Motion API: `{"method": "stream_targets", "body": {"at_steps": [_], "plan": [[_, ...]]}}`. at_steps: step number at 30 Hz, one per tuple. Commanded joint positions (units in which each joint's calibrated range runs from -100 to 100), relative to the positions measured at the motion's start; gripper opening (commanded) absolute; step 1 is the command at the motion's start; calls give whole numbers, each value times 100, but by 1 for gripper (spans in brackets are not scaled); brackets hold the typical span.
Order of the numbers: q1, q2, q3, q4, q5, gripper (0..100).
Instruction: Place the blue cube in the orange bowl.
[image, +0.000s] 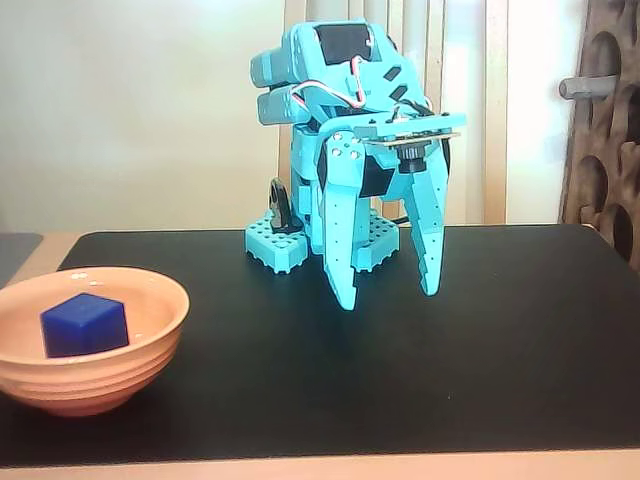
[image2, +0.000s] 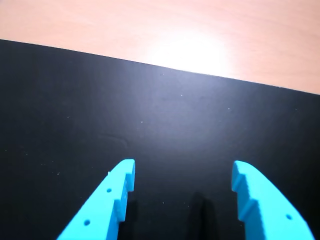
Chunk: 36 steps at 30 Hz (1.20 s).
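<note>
The blue cube (image: 84, 324) lies inside the orange bowl (image: 90, 375) at the left front of the black mat in the fixed view. My turquoise gripper (image: 390, 295) hangs open above the mat's middle, well to the right of the bowl, fingertips pointing down with nothing between them. In the wrist view the open gripper (image2: 182, 167) looks down on bare black mat; neither cube nor bowl shows there.
The black mat (image: 400, 380) covers most of the wooden table (image2: 150, 25). The arm's base (image: 290, 240) stands at the mat's back edge. A brown perforated panel (image: 605, 130) stands at the far right.
</note>
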Motion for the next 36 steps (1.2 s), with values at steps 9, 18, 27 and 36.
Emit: {"method": "stream_targets", "body": {"at_steps": [9, 18, 27, 36], "plan": [[548, -110, 72, 5, 31, 23], [849, -102, 108, 40, 37, 23], [1170, -59, 117, 48, 42, 23], [1321, -59, 117, 388, 42, 23]]}}
